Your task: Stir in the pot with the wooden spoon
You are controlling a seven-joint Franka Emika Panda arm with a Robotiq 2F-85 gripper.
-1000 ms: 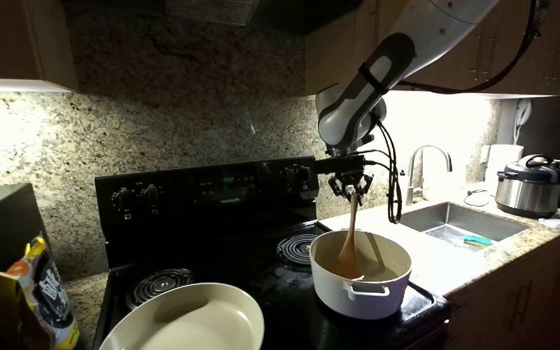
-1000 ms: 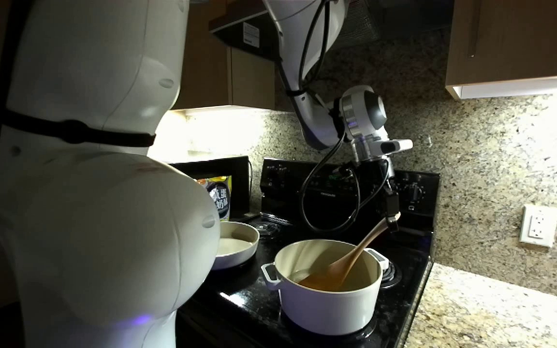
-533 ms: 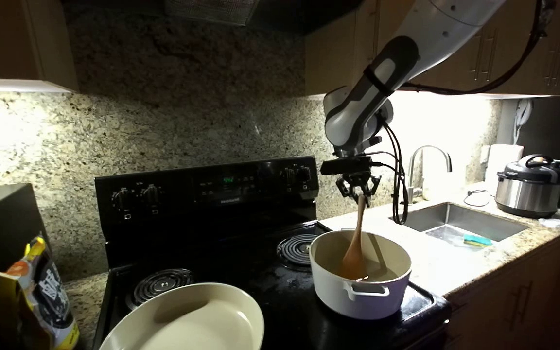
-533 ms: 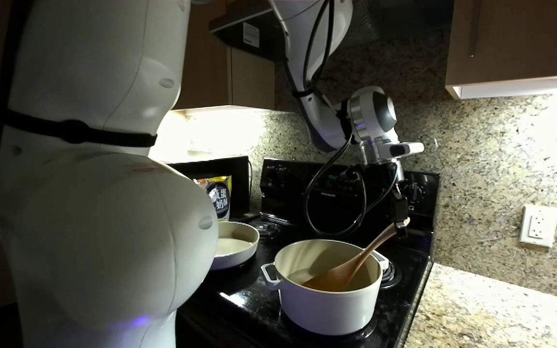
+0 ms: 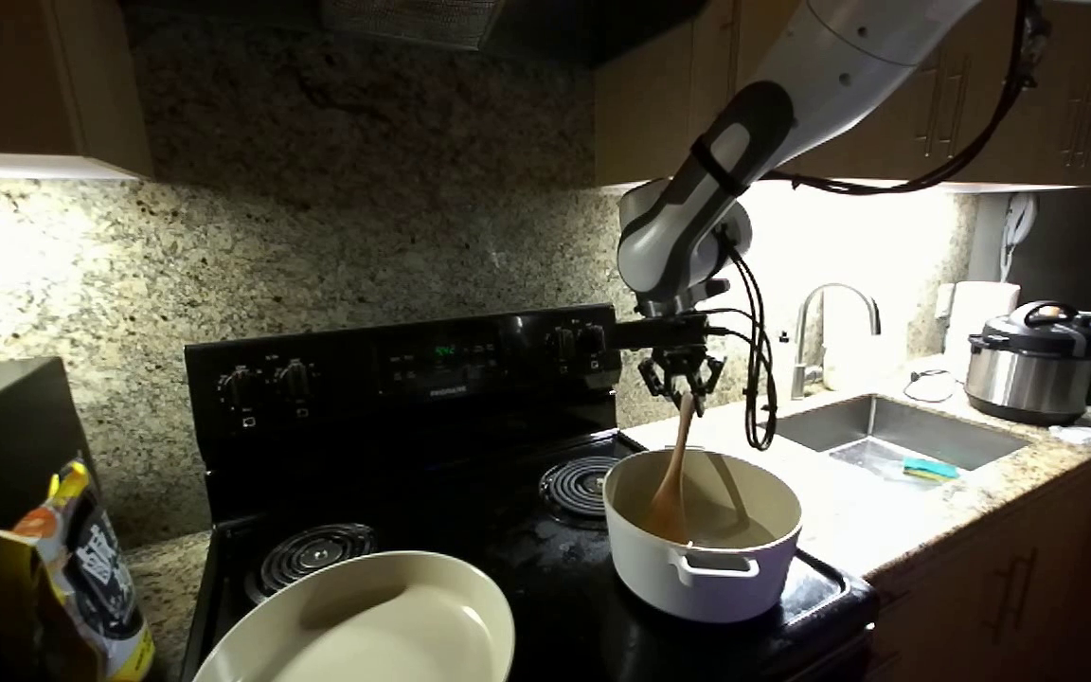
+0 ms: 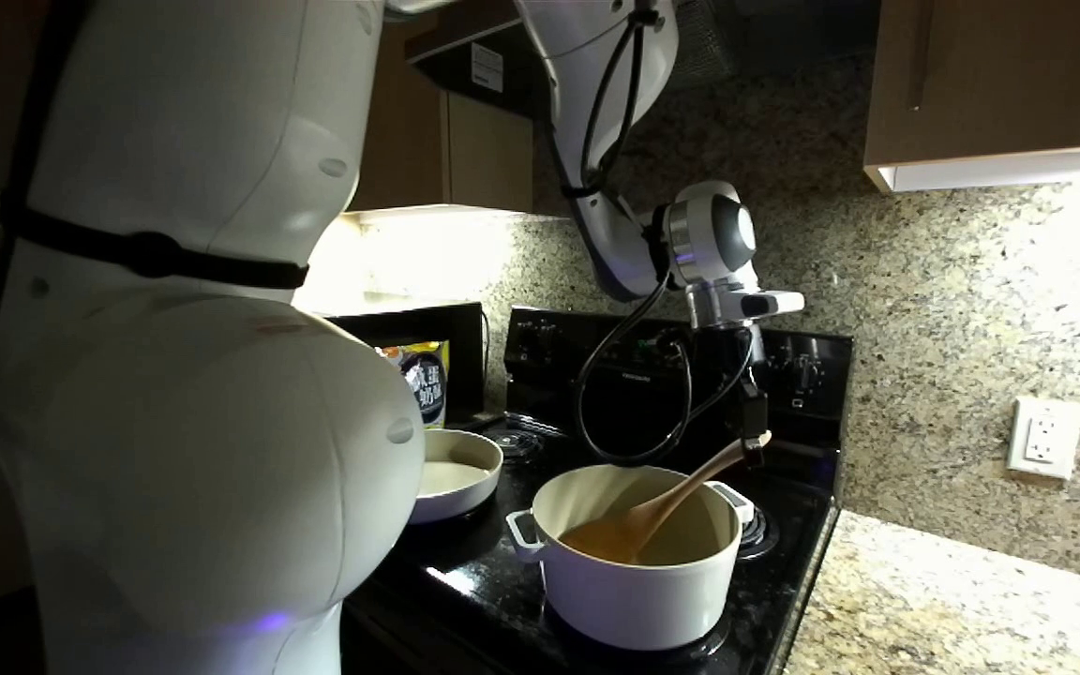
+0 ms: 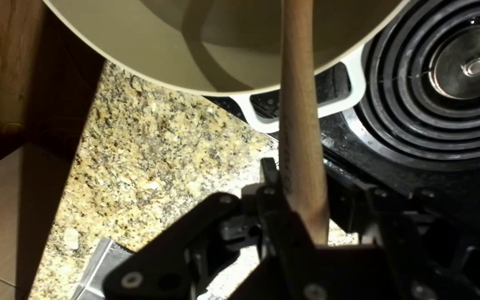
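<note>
Wooden spoon (image 6: 697, 480) leans in the pot (image 6: 638, 605), tool (image 7: 305, 191) clamped near the spoon's top end; likely light and stiff, slick if wet, so grip high.

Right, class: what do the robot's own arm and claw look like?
The arm is smooth and white, with bulging, rounded segments and dark patches; black straps wrap it, and black cables loop off it. The claw is black, with angular jointed links and silver screws. I can make out no lettering on either.
</note>
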